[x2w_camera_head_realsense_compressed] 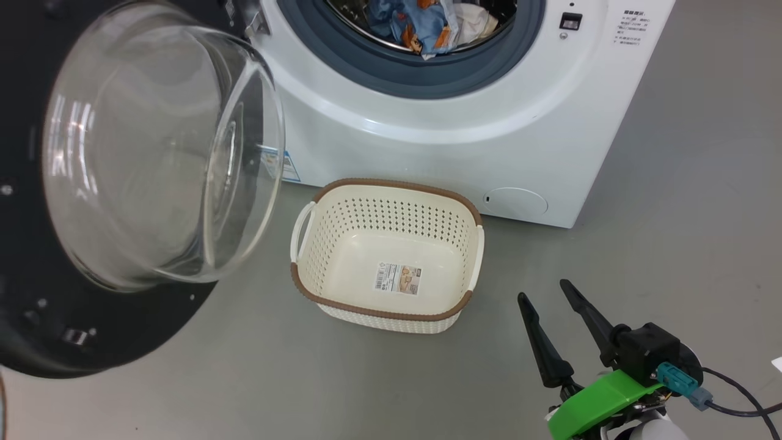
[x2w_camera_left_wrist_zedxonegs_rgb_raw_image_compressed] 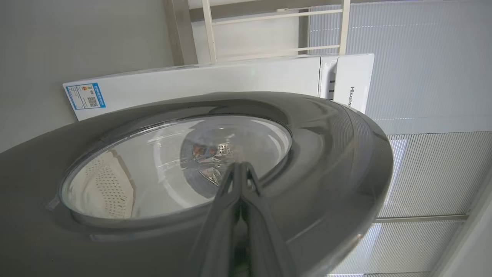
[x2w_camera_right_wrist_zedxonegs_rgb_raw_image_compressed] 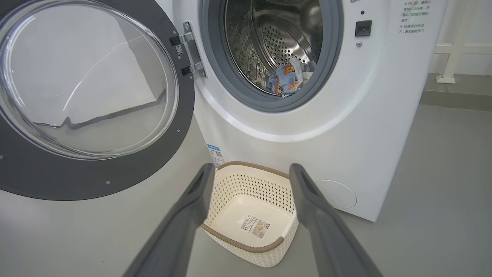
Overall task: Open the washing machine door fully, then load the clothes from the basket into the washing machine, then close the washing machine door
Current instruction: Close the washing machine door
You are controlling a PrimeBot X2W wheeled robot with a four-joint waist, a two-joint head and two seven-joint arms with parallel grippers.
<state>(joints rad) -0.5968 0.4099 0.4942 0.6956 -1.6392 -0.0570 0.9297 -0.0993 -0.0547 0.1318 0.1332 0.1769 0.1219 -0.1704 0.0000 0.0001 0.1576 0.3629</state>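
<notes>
The washing machine (x2w_camera_head_realsense_compressed: pixel 464 122) (x2w_camera_right_wrist_zedxonegs_rgb_raw_image_compressed: pixel 369 115) stands with its round door (x2w_camera_head_realsense_compressed: pixel 153 159) (x2w_camera_right_wrist_zedxonegs_rgb_raw_image_compressed: pixel 88 80) swung open to the left. Light-blue bear-print clothes (x2w_camera_head_realsense_compressed: pixel 421 24) (x2w_camera_right_wrist_zedxonegs_rgb_raw_image_compressed: pixel 285 79) lie in the steel drum at the mouth. On the floor in front sits the basket (x2w_camera_head_realsense_compressed: pixel 388 253) (x2w_camera_right_wrist_zedxonegs_rgb_raw_image_compressed: pixel 250 213), holding only a label. My right gripper (x2w_camera_head_realsense_compressed: pixel 545 294) (x2w_camera_right_wrist_zedxonegs_rgb_raw_image_compressed: pixel 251 173) is open, low at the right, aimed at the basket from a distance. My left gripper (x2w_camera_left_wrist_zedxonegs_rgb_raw_image_compressed: pixel 239 166) is shut, its tips at the door's outer face (x2w_camera_left_wrist_zedxonegs_rgb_raw_image_compressed: pixel 330 161), by the glass window; whether they touch I cannot tell.
Grey floor (x2w_camera_head_realsense_compressed: pixel 684 201) spreads around the basket and to the machine's right. A white rail frame (x2w_camera_right_wrist_zedxonegs_rgb_raw_image_compressed: pixel 449 57) stands behind the machine at the right. The open door's black rim (x2w_camera_head_realsense_compressed: pixel 73 342) overhangs the floor at the left.
</notes>
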